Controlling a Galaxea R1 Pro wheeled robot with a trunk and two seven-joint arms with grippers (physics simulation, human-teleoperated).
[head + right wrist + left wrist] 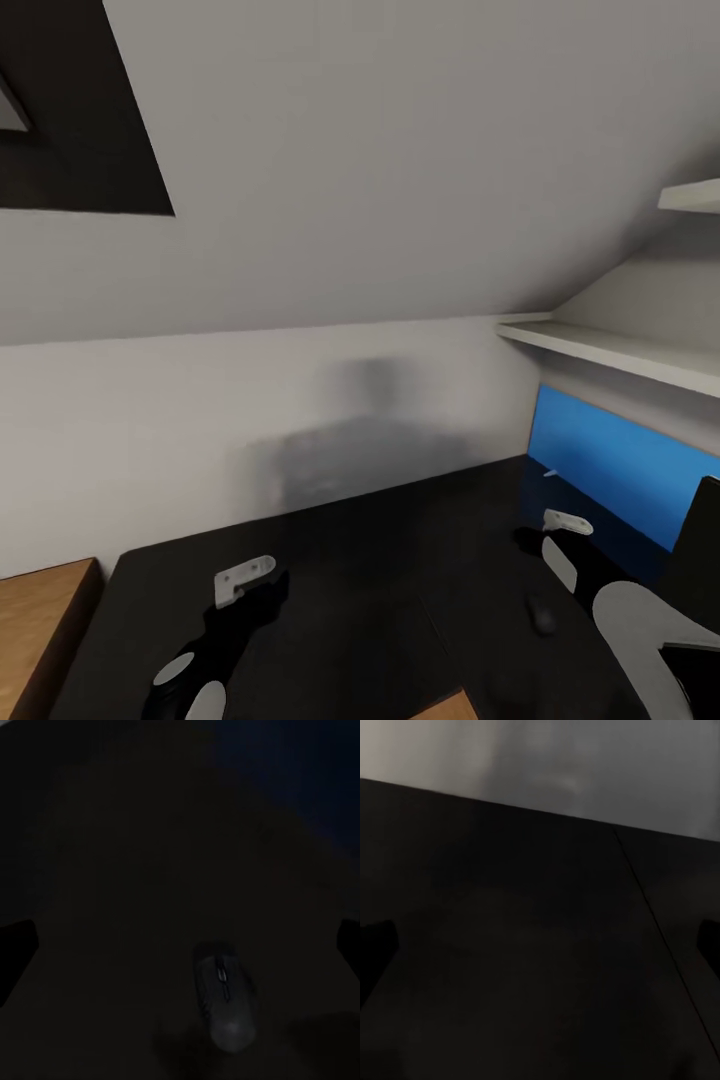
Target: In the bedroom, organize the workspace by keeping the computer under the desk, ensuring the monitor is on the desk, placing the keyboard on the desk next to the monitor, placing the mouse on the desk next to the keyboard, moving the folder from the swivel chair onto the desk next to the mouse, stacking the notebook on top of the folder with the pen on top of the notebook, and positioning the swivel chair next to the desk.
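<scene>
Mouse on the black desk, both grippers spread wide.

Small dark oval mouse (223, 1001), scroll wheel and pale rear visible, lying flat on black desk (380, 560) toward 4 o'clock in head view, just beside right gripper (180, 945). Right gripper open, empty, hovering near mouse without touching. Left gripper (540, 945) likewise open, empty, above bare desktop. No legible writing.

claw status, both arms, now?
Left claw: open, empty, above the black-topped desk.
Right claw: open, holding nothing; the small dark oval mouse lies on the desk ahead of it.
</scene>
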